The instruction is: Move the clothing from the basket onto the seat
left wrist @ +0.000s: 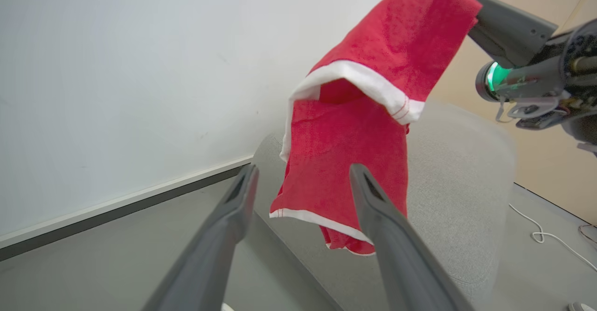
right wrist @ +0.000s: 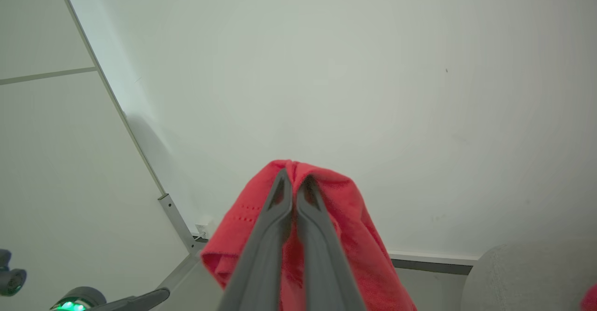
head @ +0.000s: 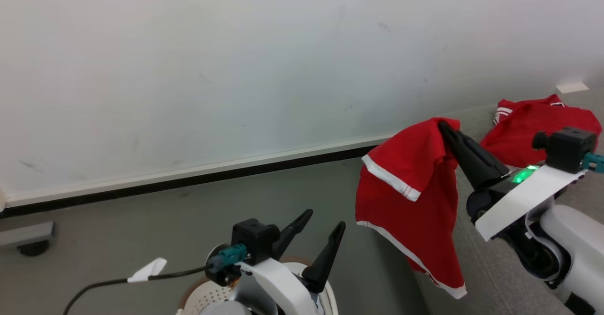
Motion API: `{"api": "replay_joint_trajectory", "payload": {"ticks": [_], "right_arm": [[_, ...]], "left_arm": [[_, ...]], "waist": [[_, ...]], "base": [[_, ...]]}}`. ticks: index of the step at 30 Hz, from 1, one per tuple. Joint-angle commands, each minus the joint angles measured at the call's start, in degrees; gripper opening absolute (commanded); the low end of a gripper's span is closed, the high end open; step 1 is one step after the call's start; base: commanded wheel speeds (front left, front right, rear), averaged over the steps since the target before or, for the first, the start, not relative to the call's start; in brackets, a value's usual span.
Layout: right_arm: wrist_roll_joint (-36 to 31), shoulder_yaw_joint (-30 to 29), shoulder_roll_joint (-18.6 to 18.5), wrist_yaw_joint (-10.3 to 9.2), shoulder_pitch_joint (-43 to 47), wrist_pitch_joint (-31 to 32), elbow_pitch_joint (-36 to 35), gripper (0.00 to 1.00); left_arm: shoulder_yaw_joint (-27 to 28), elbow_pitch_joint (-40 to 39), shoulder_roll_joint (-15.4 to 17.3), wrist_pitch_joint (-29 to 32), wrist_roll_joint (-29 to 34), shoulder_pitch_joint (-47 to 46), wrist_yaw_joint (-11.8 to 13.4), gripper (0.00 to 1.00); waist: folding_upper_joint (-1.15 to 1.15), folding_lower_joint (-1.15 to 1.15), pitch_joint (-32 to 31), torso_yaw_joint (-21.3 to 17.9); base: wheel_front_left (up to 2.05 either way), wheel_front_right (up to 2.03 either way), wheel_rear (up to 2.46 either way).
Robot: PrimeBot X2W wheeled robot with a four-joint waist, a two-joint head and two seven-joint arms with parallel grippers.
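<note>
Garment (head: 406, 197), red with white trim, hangs in the air at the left edge of the seat (head: 490, 268). It is pinched at its top fold by the right fingers (head: 472, 157), which are pressed together on the cloth. A second garment (head: 533, 126) lies on the seat, farther right. The left fingers (head: 328, 251) stand spread and hold nothing, above the basket (head: 207, 296) at the near left.

You are probably mid-carry. Take the garment further right until all of it hangs over the cushion, since the low hem looks likely to catch the padded edge or slide to the floor. Lower it until the cloth pools, and only then part the fingers. Set it near the second garment without dragging that one.

For the grip, trust the right wrist view, where the fingertips (right wrist: 284, 194) meet with cloth (right wrist: 354, 236) draped down both sides, so the hold looks secure. For clearance, use the left wrist view. There the hem (left wrist: 322, 220) hangs in front of the seat's rounded end (left wrist: 457, 171), a relation the head view leaves unclear.
</note>
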Motion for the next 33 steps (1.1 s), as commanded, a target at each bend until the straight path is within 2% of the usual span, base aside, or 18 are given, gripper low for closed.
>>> {"api": "replay_joint_trajectory", "payload": {"ticks": [1,6,12,17,25,27,32,33], "right_arm": [[-0.5,-1.0,-0.8,-0.13,0.4,-0.2,-0.3,0.0],[-2.6,-5.4,-2.8,-0.13,1.4,-0.2,0.9,0.0],[-6.3,-10.1,-5.3,-0.13,-1.9,-0.2,5.3,0.0],[-11.8,-20.9,-5.5,-0.13,-7.5,-0.2,10.6,0.0],[-23.1,-38.3,-9.2,-0.13,-19.7,-0.1,20.6,0.0],[-24.5,-40.2,-10.0,-0.13,-21.0,-0.1,22.0,0.0],[-32.0,-48.6,-12.4,-0.13,-23.9,-0.1,31.3,0.0],[-34.7,-52.0,-11.9,-0.13,-22.7,-0.1,35.5,0.0]], "left_arm": [[0.0,-0.2,-0.1,-0.5,0.1,-0.2,-0.2,1.0],[-1.2,-0.8,-0.8,-0.8,0.1,-0.7,-0.5,1.0],[-3.4,-2.1,-2.3,-0.6,-0.1,-2.0,-1.0,1.0],[-5.0,-2.8,-1.8,0.9,1.5,-5.0,-2.0,1.0],[-4.6,-4.3,-1.0,1.3,2.1,-9.9,-2.9,1.0],[-4.5,-4.5,-1.0,1.3,2.1,-10.3,-2.9,1.0],[-4.1,-4.7,-0.5,0.8,2.3,-11.5,-2.9,1.0],[-3.9,-4.5,-0.1,0.5,2.4,-11.6,-2.8,1.0]], "waist": [[0.0,0.0,1.1,-2.1],[0.0,0.0,2.9,-4.1],[0.0,0.0,7.2,-3.2],[0.0,0.0,14.3,-0.7],[0.0,0.0,23.8,4.0],[0.0,0.0,24.8,4.4],[0.0,0.0,28.2,5.7],[0.0,0.0,29.1,5.9]], "base": [[0.0,0.0,0.0],[0.0,0.0,0.0],[0.0,0.0,0.0],[0.0,0.0,0.0],[0.0,0.0,0.0],[0.0,0.0,0.0],[0.0,0.0,0.0],[0.0,0.0,0.0]]}}
